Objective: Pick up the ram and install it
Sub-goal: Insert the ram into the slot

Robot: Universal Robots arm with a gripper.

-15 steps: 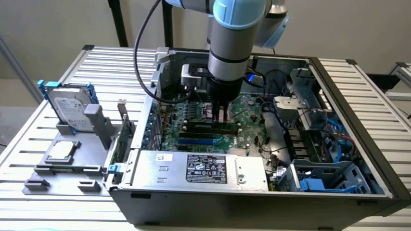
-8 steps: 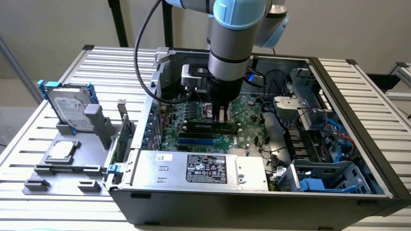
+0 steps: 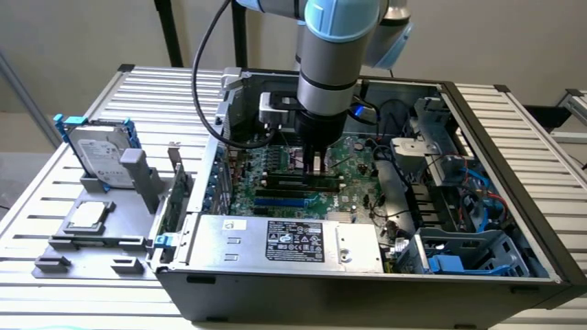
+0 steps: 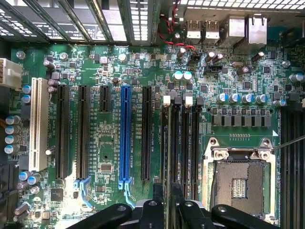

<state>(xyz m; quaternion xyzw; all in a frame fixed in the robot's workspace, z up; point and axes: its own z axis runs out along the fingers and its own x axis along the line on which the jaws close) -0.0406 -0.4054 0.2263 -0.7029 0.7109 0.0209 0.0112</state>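
Gripper (image 3: 314, 167) hung at the end of the upright arm, lowered into the open computer case (image 3: 519, 144) and sitting right over the bank of black memory slots (image 4: 189, 143) on the green motherboard (image 4: 109, 71). In the wrist view the gripper (image 4: 167, 192) straddled the slot nearest the expansion slots, and whether it was clamped or had let go could not be told. The ram (image 4: 165, 143) appeared to stand edge-on in that same slot, a thin dark line running away from the gripper, though at this angle it was hard to separate from the slot itself. Just beside the memory bank lay the CPU socket (image 4: 238, 183), its metal frame around an uncovered grid of contacts. On the other side of the ram ran black expansion slots, then a blue slot (image 4: 125, 133), and well beyond them a white slot (image 4: 39, 124).

Small white lettering was printed on the motherboard between the slots, too fine to read. In the exterior view the silver power supply (image 3: 284, 240) carried a black label with a block of white print and symbols, none of it legible. Outside the case, toward the exterior view's left, a hard drive (image 3: 101, 158) with a pale label stood in a grey holder, and a square silver chip (image 3: 87, 214) lay on a grey tray, both on the slatted metal table (image 3: 165, 89).
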